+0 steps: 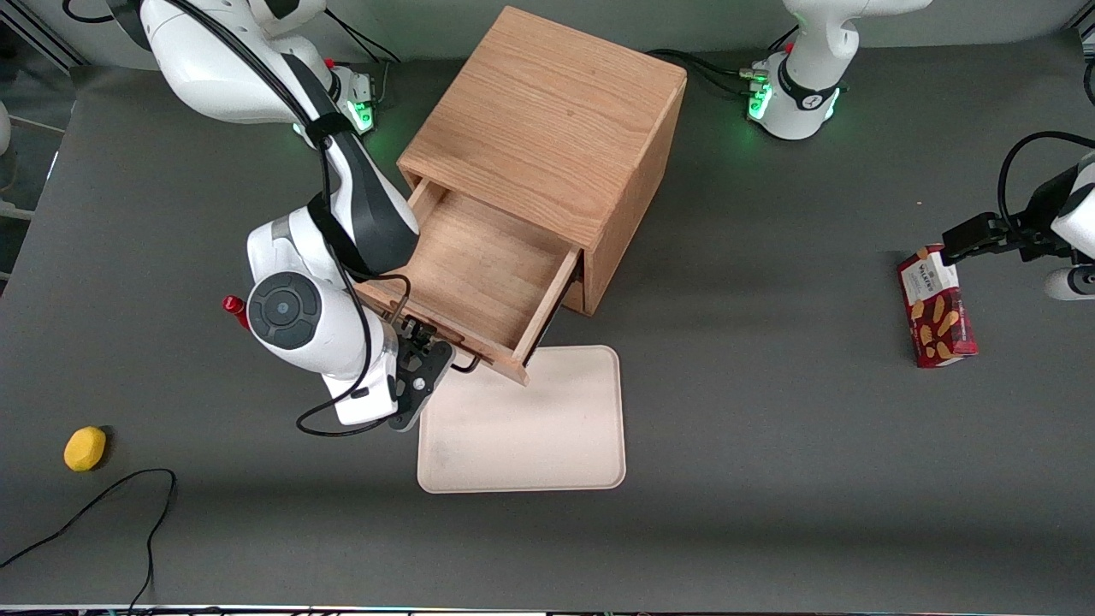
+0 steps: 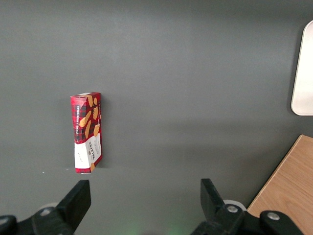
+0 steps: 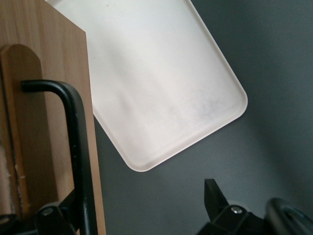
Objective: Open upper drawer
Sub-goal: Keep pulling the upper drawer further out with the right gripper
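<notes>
One drawer drawn: the upper drawer (image 1: 479, 274) stands well out of the cabinet (image 1: 547, 128), its bare wooden floor showing and its front panel over the tray's edge that lies nearest the cabinet.
Gripper: the right arm's gripper (image 1: 419, 368) sits at the drawer front, on the side nearer the front camera.
Fingers: spread wide (image 3: 215, 196), pinching nothing; the handle (image 3: 78, 147) runs between them, close against one finger and well apart from the other.
Progress: judged largely done, with little travel likely left.
Pull: if more opening is wanted, draw straight along the drawer's own line, away from the cabinet, so the runners do not bind.
Contact: keep the hooking finger square on the bar, away from its bent end, so that it cannot slip off.
Tray: the cream tray (image 1: 530, 462) lies on the table in front of the drawer; keep the hand above it.
Risk: a skewed or hard tug could drag the whole cabinet.
</notes>
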`<state>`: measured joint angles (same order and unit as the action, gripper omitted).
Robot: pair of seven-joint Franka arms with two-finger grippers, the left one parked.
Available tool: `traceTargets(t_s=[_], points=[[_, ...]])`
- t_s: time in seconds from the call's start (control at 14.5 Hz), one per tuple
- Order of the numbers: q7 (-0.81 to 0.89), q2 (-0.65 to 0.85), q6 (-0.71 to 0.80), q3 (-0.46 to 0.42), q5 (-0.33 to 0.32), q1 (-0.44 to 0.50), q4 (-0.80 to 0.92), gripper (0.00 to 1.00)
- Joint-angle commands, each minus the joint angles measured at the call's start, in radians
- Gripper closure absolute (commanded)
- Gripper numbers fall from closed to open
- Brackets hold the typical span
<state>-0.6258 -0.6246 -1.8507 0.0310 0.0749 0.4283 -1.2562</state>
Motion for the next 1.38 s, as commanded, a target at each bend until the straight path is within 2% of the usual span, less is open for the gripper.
traceTargets(t_s=[0.0, 1.31], points=[[-0.02, -0.027, -0.004, -0.003, 0.002, -0.019, 0.046, 0.0], [-0.051, -0.095, -0.004, -0.013, 0.017, -0.066, 0.138, 0.0]])
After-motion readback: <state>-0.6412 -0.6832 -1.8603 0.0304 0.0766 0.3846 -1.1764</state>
